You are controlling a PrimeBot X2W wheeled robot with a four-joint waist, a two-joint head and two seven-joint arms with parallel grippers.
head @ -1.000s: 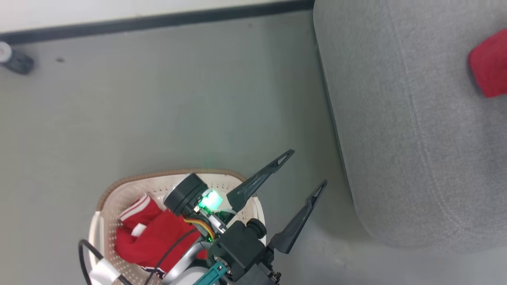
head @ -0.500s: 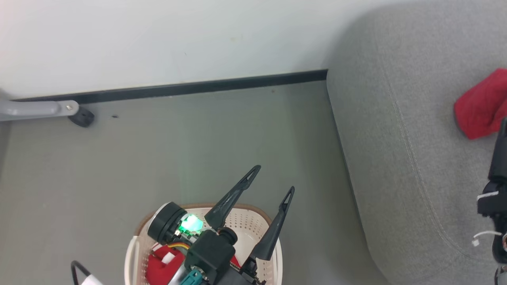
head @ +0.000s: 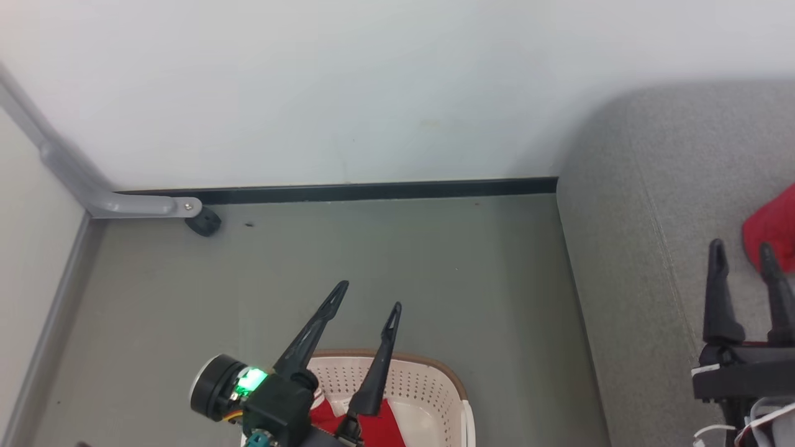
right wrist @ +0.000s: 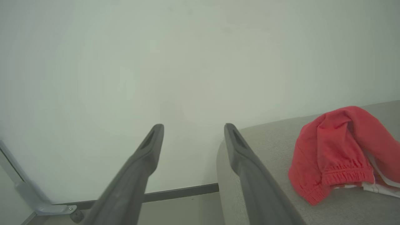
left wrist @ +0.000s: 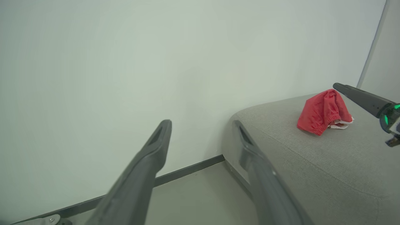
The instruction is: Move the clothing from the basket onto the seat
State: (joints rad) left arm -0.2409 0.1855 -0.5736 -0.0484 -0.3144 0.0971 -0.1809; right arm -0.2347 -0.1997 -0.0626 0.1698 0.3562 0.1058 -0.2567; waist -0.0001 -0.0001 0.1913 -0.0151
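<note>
One red garment (head: pixel 773 226) lies on the seat (head: pixel 633 248) while more clothing (head: pixel 379 428) sits in the basket (head: pixel 435 363), so the left gripper (head: pixel 370 295) above it and the right gripper (head: pixel 741 246) over the seat gape empty, likely poised for another pick.

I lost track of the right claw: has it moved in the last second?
Yes. The right claw has come in over the grey seat, tips now beside the red garment, where bare fabric showed before.
</note>
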